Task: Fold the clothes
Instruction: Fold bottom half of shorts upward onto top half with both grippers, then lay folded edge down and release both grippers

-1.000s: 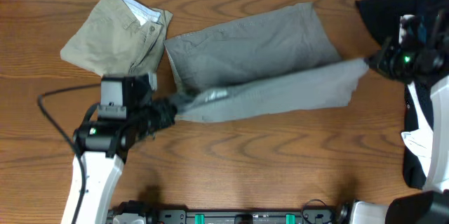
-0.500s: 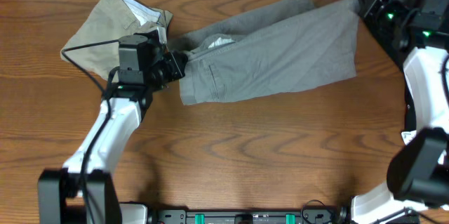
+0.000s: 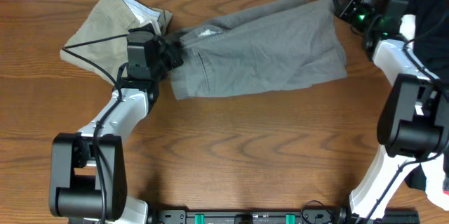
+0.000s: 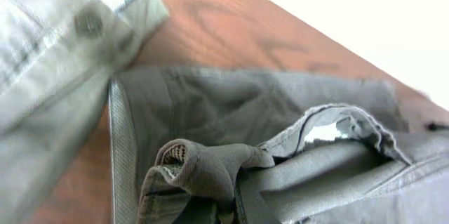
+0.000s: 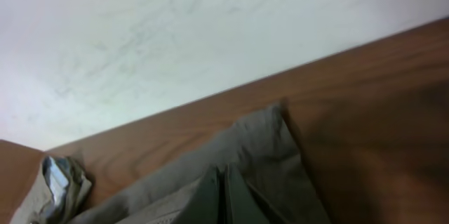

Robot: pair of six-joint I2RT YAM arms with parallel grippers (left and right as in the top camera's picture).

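The grey shorts (image 3: pixel 259 55) lie stretched across the far half of the surface (image 3: pixel 231 154), held at both ends. The left end effector (image 3: pixel 175 50) is closed tight on the waistband end, where the cloth bunches into a dark knot. In the left wrist view that bunch (image 4: pixel 210 168) fills the bottom middle and hides the fingers, and a flatter layer of the same shorts lies beyond it on the wood. The right end effector (image 3: pixel 338 3) is clamped on the opposite corner, near the far right edge of the surface. In the right wrist view the grey cloth (image 5: pixel 238 175) rises to a point at the bottom centre, with the pale wall (image 5: pixel 175 34) behind it.

The khaki shorts (image 3: pixel 105 27) lie crumpled just beside the left end effector, on its left, touching the grey waistband; a button (image 4: pixel 89 22) on them shows close up. A black garment (image 3: pixel 429 3) sits at the far right corner, behind the right arm.
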